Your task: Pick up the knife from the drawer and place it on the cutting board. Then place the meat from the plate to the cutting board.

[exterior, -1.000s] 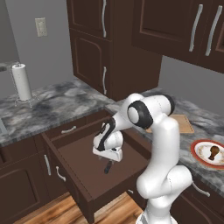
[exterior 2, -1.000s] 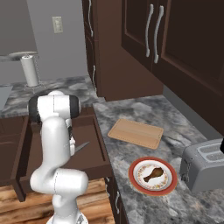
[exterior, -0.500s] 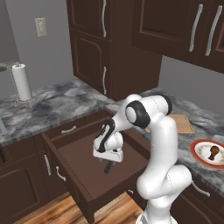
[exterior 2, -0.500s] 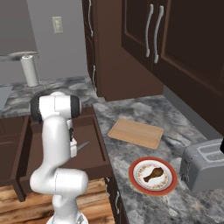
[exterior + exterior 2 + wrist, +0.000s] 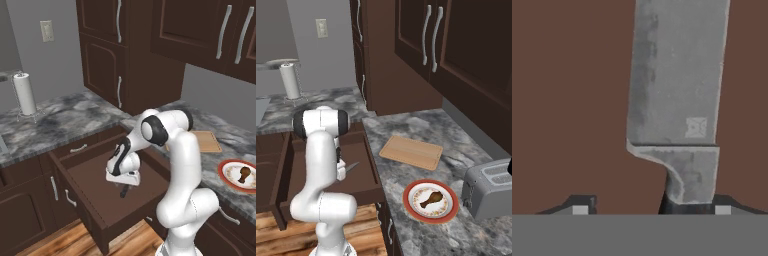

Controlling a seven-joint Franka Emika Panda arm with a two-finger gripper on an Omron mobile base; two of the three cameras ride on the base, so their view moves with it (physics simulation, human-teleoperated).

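Knife [image 5: 677, 95] fills the hand view: a flat, dull grey blade with a small square stamp too blurred to read, and a black handle starting low down. It is inside the open drawer [image 5: 75, 172], over the smooth brown wood floor. The hand [image 5: 123, 186] is down on it, but I cannot tell if the fingers are squeezing it. Past the drawer, on the speckled stone bench [image 5: 406, 135], lie the tan cutting board [image 5: 411, 152] and the round red-rimmed plate [image 5: 415, 209] with the brown meat [image 5: 430, 198].
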